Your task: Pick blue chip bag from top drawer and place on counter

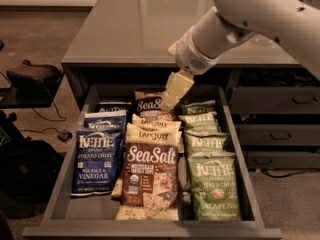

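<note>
The blue chip bag (97,160), a Kettle sea salt and vinegar bag, lies at the front of the left column in the open top drawer (67,171), with more blue bags (106,119) behind it. The grey counter (145,24) runs above the drawer. My gripper (170,98) hangs from the white arm over the back middle of the drawer, above the far brown Sea Salt bag (148,105), up and to the right of the blue bags and apart from them.
Brown Sea Salt bags (150,176) and cream Late July bags (152,133) fill the middle column. Green Kettle jalapeño bags (214,189) fill the right column. Closed drawers (275,134) stand at the right. A dark bag (32,81) and cables lie on the floor at left.
</note>
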`<state>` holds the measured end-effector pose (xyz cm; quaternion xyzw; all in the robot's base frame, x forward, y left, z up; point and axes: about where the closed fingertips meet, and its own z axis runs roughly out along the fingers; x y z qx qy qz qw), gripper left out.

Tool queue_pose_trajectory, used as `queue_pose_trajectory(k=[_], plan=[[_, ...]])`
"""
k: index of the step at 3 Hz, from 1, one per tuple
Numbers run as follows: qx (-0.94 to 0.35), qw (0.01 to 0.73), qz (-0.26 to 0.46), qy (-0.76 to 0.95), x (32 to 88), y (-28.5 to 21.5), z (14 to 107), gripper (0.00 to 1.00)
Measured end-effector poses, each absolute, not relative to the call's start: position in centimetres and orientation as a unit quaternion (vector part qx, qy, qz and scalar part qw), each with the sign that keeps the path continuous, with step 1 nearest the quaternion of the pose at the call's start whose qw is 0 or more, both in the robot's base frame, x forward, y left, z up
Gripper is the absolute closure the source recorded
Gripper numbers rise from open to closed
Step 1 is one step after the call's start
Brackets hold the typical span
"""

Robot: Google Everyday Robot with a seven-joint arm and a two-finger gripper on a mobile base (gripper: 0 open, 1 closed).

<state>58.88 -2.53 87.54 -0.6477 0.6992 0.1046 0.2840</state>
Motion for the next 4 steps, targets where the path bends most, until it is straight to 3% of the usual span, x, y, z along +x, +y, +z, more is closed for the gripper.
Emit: queue_pose_trajectory(k=[1,3,4], plan=[[-0.638,0.265,0.099,0.717,59.5,1.7,86.6,0.00],[-0.670,0.208,0.193,0.686,57.6,8.3,84.1,0.00],[-0.670,0.208,0.193,0.685,57.6,8.3,84.1,0.00]])
